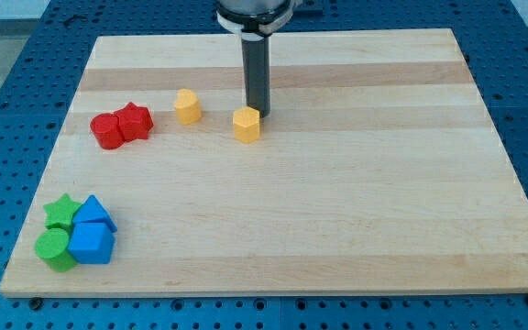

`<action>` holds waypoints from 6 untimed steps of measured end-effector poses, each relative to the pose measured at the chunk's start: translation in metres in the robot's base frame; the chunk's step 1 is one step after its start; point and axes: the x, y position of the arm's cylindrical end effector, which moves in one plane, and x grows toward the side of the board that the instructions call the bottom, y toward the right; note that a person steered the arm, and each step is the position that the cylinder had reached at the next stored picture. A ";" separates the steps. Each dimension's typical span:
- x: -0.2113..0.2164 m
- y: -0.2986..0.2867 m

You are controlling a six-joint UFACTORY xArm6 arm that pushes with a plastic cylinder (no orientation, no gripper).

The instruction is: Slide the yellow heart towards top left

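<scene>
My tip [258, 114] right of yellow heart [187, 106]

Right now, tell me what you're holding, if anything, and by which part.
Nothing is held; I have only a rod. My tip sits just to the right of and behind the yellow hexagonal block, apparently touching it. The yellow heart lies apart, further left.

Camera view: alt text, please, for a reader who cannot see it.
My tip rests just right of a yellow hexagon; the yellow heart sits further left, red blocks beyond it. Green and blue blocks cluster at the wooden board's bottom left.
</scene>
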 end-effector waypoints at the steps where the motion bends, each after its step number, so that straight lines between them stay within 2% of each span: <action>1: 0.004 -0.031; 3: 0.018 -0.085; 4: 0.001 -0.111; 5: -0.006 -0.119; 6: -0.003 -0.089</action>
